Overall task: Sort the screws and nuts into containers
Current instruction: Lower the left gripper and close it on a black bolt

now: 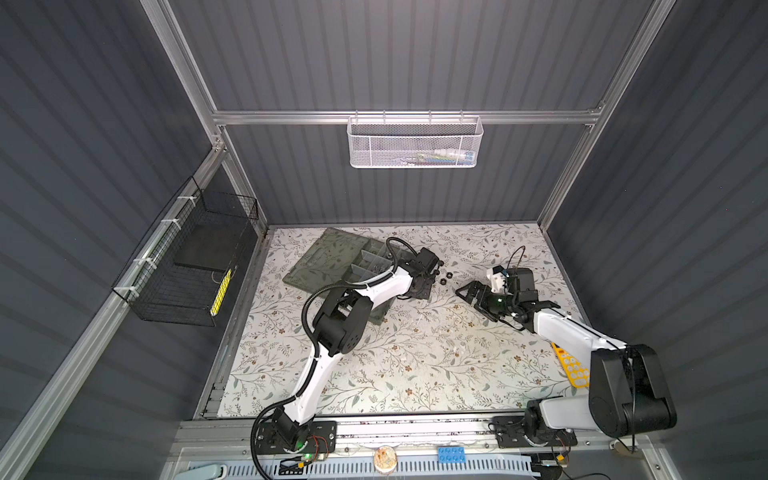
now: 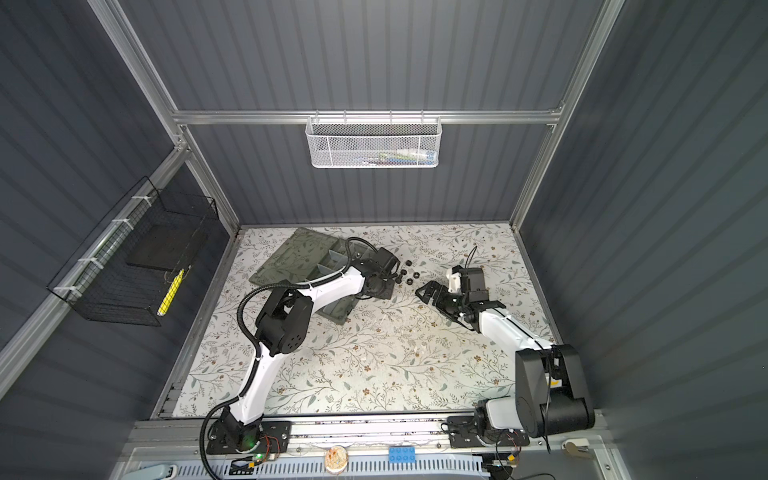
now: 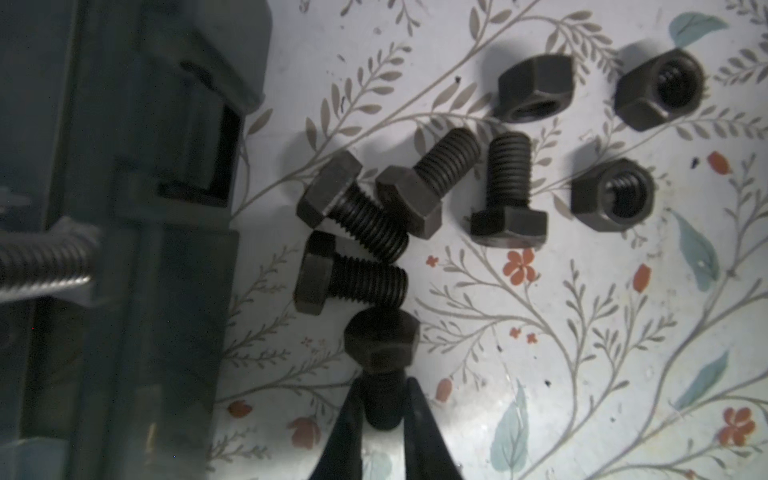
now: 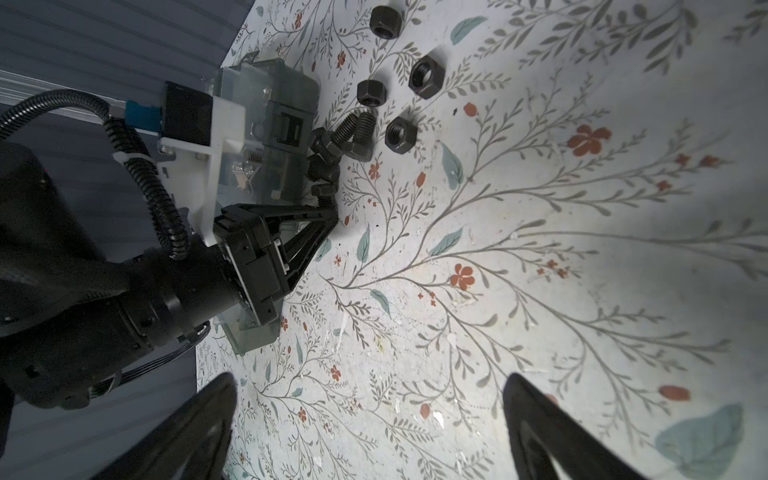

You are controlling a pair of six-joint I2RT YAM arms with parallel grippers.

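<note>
Several black screws (image 3: 357, 216) lie in a loose pile on the floral mat beside the grey-green organizer box (image 3: 124, 208). Four black nuts (image 3: 613, 195) sit just past them. My left gripper (image 3: 382, 395) is shut on the threaded shank of one black screw (image 3: 380, 345), which rests on the mat at the edge of the pile. A silver screw (image 3: 45, 262) shows inside the box. In both top views the left gripper (image 1: 432, 276) is next to the box's containers (image 1: 370, 262). My right gripper (image 4: 370, 399) hovers open and empty over bare mat, right of the nuts (image 1: 449, 275).
The box lid (image 1: 328, 249) lies open toward the back left. A white mesh basket (image 1: 415, 141) hangs on the back wall. A black wire basket (image 1: 187, 266) hangs on the left wall. A yellow flat item (image 1: 571, 365) lies under the right arm.
</note>
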